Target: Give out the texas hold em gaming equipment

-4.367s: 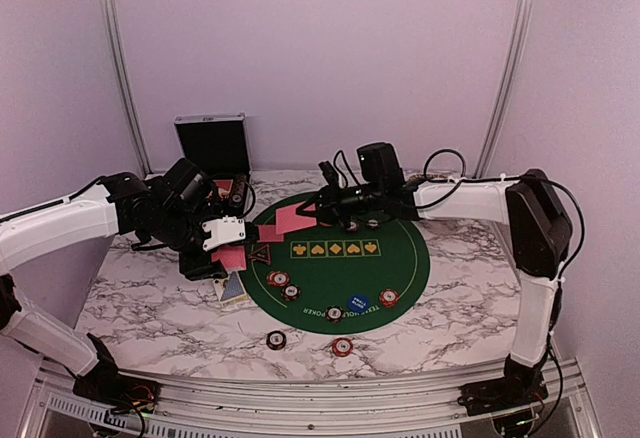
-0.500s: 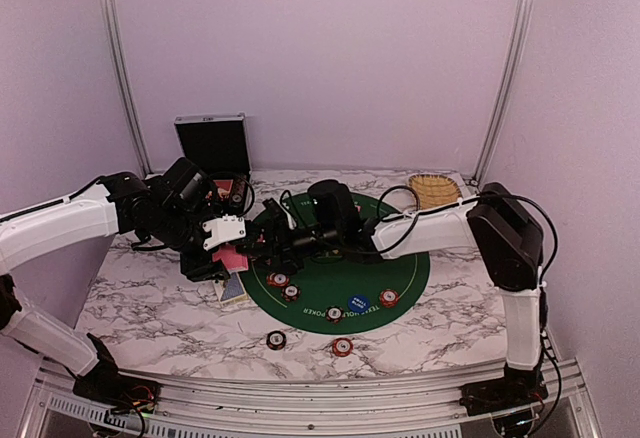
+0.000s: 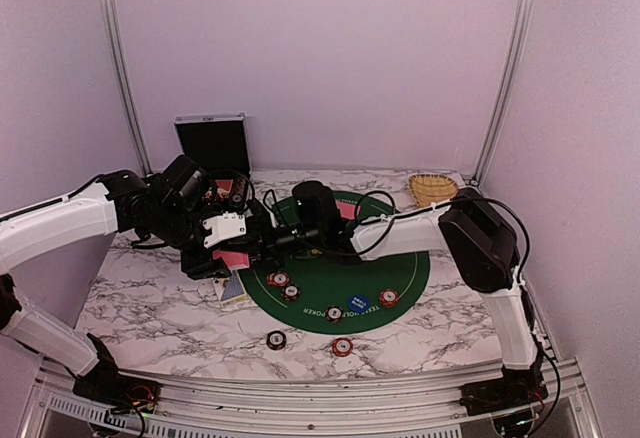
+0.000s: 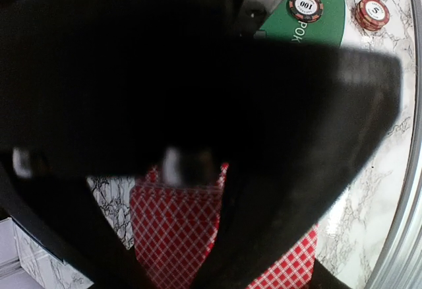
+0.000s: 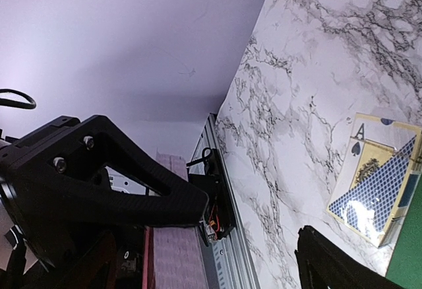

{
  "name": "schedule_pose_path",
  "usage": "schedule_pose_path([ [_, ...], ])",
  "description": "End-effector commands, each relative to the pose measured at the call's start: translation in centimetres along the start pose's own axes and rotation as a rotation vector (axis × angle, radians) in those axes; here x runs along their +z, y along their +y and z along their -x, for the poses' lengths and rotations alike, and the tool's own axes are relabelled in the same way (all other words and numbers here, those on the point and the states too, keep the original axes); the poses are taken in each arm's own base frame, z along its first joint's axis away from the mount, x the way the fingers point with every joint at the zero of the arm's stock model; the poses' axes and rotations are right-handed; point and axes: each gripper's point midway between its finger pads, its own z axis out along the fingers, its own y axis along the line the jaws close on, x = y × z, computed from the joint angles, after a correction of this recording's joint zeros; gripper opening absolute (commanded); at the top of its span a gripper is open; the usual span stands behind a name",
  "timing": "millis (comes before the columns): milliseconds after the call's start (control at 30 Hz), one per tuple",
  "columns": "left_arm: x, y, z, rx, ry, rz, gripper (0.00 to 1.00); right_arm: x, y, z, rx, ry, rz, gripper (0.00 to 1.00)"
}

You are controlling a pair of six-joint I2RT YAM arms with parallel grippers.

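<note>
The red-checked cards (image 4: pixel 175 236) are clamped by the partly open left fingers (image 3: pixel 232 246) at the left edge of the mat (image 3: pixel 400 258). The right fingers (image 3: pixel 268 245) are spread wide, empty, just beside.

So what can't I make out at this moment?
Left wrist: a dark blurred mass covers most of the frame; only part of the cards shows.
Top: whether the right gripper touches them; arms overlap.
Right wrist: card box cut by the edge.
Top: chip values too small.

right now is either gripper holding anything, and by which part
The left gripper holds the playing cards, pinching them at one edge. The right gripper is open, holding nothing.
</note>
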Motion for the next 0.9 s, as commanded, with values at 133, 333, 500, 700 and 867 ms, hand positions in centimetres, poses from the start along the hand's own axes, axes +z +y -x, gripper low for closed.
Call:
schedule_pose_path([
  [133, -1.4, 0.8, 1.5, 0.006, -0.062, 0.023, 0.0, 2.1, 1.4, -0.1, -0.02, 0.045, 0.052, 0.91],
  [333, -1.6, 0.8, 1.6, 0.006, -0.069, 0.025, 0.0, 1.7, -0.5, 0.0, 0.006, 0.038, -0.028, 0.84],
  [500, -1.7, 0.8, 1.7, 0.007, -0.072, 0.026, 0.0, 0.7, -1.3, 0.1, 0.022, 0.025, -0.057, 0.76],
  [700, -1.6, 0.7, 1.6, 0.006, -0.068, 0.026, 0.0, -0.7, -1.4, 0.3, 0.018, 0.007, -0.083, 0.71],
  [867, -1.7, 0.8, 1.6, 0.007, -0.07, 0.028, 0.0, -2.0, -1.6, 0.3, 0.016, -0.005, -0.105, 0.65],
])
